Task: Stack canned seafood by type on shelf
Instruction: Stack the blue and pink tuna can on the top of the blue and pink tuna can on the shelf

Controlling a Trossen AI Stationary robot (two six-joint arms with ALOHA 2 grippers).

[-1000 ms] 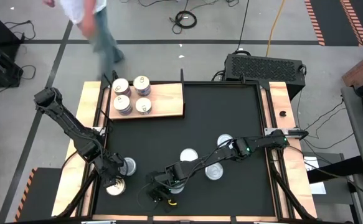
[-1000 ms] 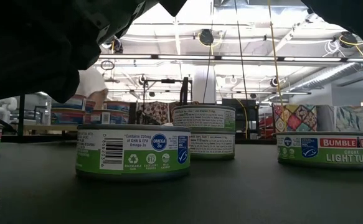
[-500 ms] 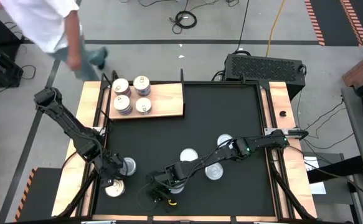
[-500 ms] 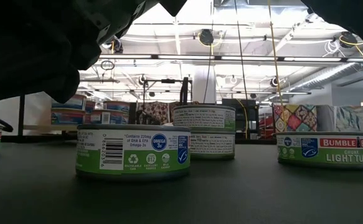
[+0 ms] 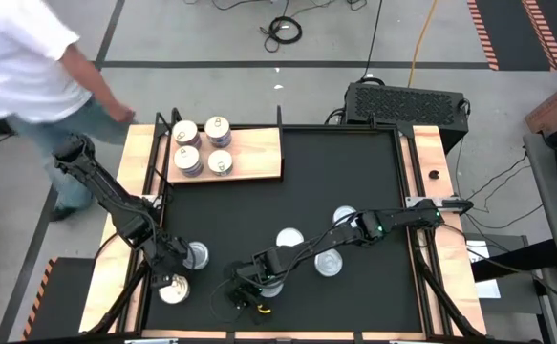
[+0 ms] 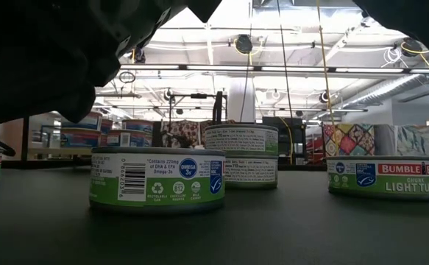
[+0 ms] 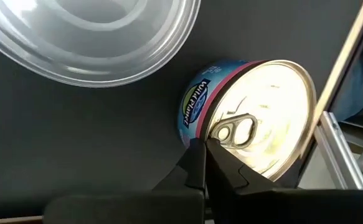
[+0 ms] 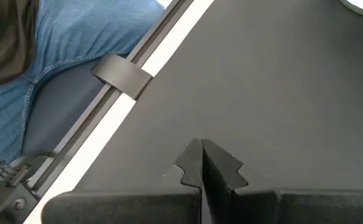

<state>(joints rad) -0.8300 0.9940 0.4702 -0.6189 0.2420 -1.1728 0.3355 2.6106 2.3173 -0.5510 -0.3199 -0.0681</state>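
From above you can see the whole black surface [image 5: 354, 182]. The wooden shelf [image 5: 254, 153] sits at its far left corner with four stacks of tins [image 5: 200, 146] on it. That view also shows a person [image 5: 30, 67] in a white shirt and blue trousers walking by the far left side.

The low view shows things the top view cannot: the labels on the sides. One tin with a green label [image 6: 157, 179] stands close to the camera. Behind it two more green tins [image 6: 240, 155] stand one on top of the other. A tin that reads "Bumble Bee Light Tuna" [image 6: 384, 177] stands off to the side. Past them is a big room with ceiling lights and colourful cloths.

The left pincer [image 5: 170, 277] is at the near left corner of the surface. Its wrist view shows its two dark fingers [image 7: 221, 165] pressed together, holding nothing. Their tips are right at the edge of a gold-topped tin [image 7: 256, 127] with a pull tab and a blue and pink label. Another tin, with a silver top [image 7: 94, 37], stands just beside that tin.

The right pincer [image 5: 243, 298] reaches across to the near edge, close to the middle. Its fingers [image 8: 209, 165] are pressed together too, over bare black surface, holding nothing. Four pale-topped tins [image 5: 289, 239] show along the right arm.
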